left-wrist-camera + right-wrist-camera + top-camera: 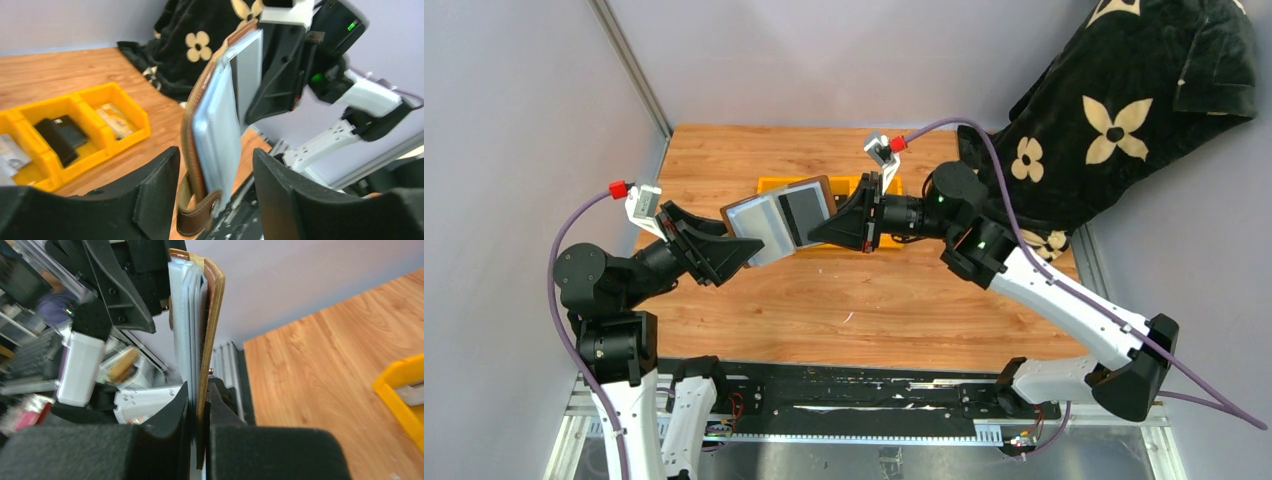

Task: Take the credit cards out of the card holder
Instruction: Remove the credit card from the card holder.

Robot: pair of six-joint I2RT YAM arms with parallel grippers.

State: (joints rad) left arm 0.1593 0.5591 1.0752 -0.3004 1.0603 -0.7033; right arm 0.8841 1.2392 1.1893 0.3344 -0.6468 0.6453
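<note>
The card holder (779, 222) hangs open in the air above the table, brown leather outside, grey sleeves inside. My right gripper (199, 390) is shut on the edge of its right half (200, 315). My left gripper (215, 152) is open. Its fingers stand on either side of the holder's left half (215, 125) with a gap on each side, above the brown closure tab (200, 215). In the left wrist view a black card (60, 137), a tan card (116, 120) and a grey card (12, 155) lie in the yellow bins. Whether any card sits inside the holder I cannot tell.
The yellow bins (127, 107) stand on the wooden table behind the holder, mostly hidden in the top view (769, 184). A black cloth with cream flowers (1124, 110) drapes over the back right corner. Grey walls close in the left and back sides.
</note>
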